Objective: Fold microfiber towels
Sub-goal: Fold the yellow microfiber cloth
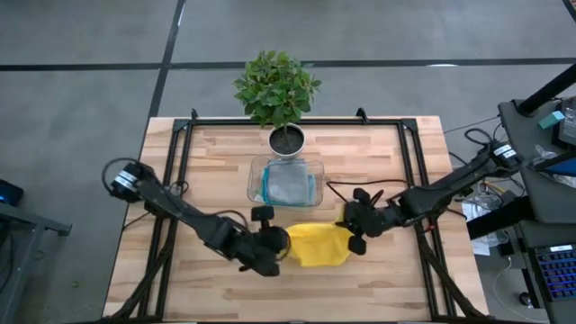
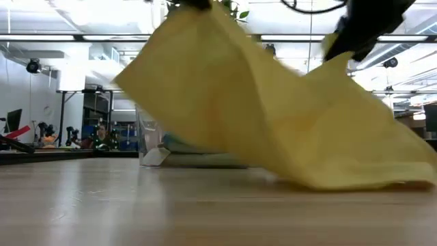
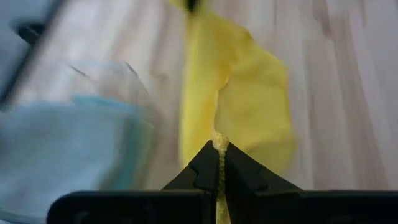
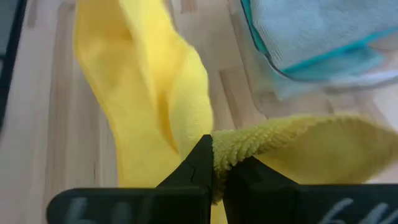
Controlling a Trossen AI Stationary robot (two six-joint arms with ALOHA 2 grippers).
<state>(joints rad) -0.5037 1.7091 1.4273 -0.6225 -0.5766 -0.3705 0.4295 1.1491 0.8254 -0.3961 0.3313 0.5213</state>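
High view: the yellow towel (image 1: 317,245) lies on the worktop (image 1: 216,157) toward the near edge, about midway between the side edges, with the left gripper (image 1: 281,243) at one end of it and the right gripper (image 1: 349,229) at the other. Just behind it stands the tray (image 1: 315,184), holding a folded grey towel (image 1: 288,183) with a teal towel (image 1: 265,183) showing at one side, and a plant (image 1: 277,90) in a pot sits by the far edge. Low view: the yellow towel (image 2: 273,116) is lifted at both ends into two peaks, its lower edge resting on the worktop (image 2: 136,205), and the tray (image 2: 153,147) shows behind it. Left wrist view: the left gripper (image 3: 220,163) is clamped on an edge of the yellow towel (image 3: 261,106), beside the tray (image 3: 134,84). Right wrist view: the right gripper (image 4: 217,169) is pinched on a fold of the yellow towel (image 4: 155,93), the tray (image 4: 273,68) near it.
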